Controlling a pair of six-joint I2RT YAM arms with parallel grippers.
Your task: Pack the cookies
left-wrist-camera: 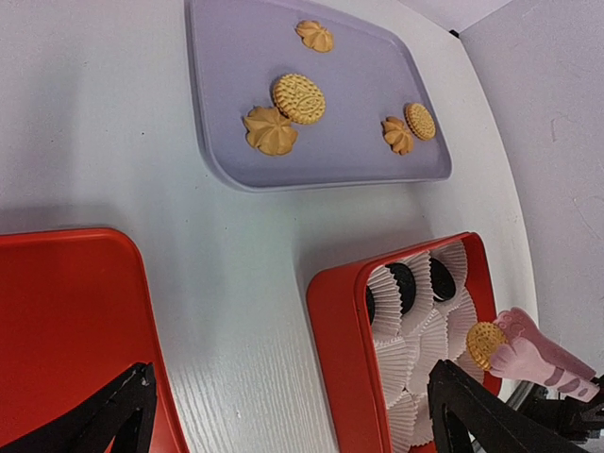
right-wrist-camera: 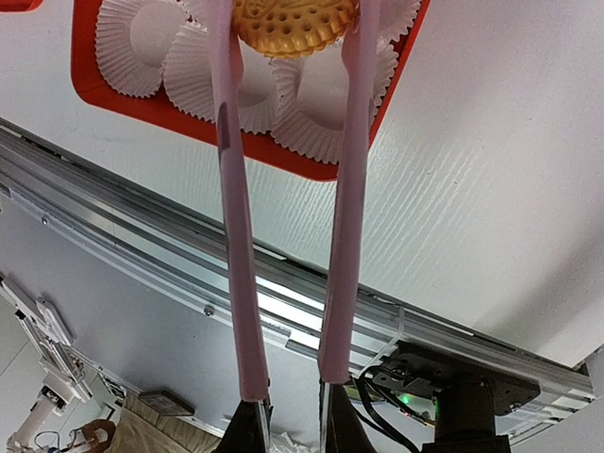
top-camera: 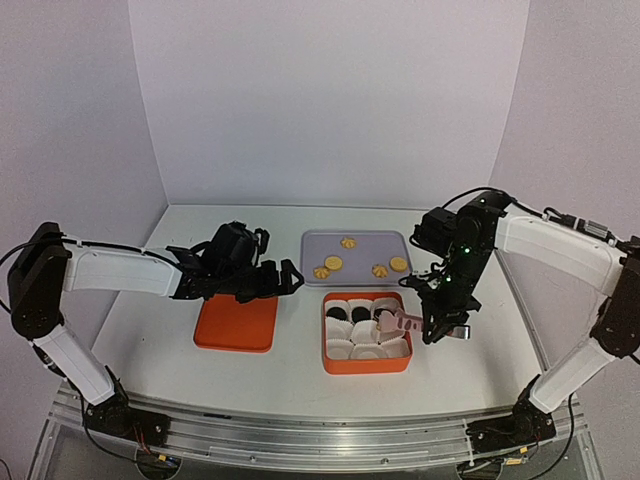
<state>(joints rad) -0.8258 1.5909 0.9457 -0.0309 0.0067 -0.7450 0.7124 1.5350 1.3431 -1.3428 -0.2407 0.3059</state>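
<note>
Three black cookies are in the red box; right claw, clamped on pink tongs, holds one golden cookie above it; five others wait on the tray; left claw apart

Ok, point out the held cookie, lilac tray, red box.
held cookie (left-wrist-camera: 486, 344), left wrist view, its face.
lilac tray (left-wrist-camera: 359, 75), left wrist view, bare floor.
red box (left-wrist-camera: 333, 354), left wrist view, side wall.

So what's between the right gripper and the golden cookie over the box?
The pink tongs: the right gripper clamps their base, their tips pinch the cookie. Right wrist view shows it.
</note>
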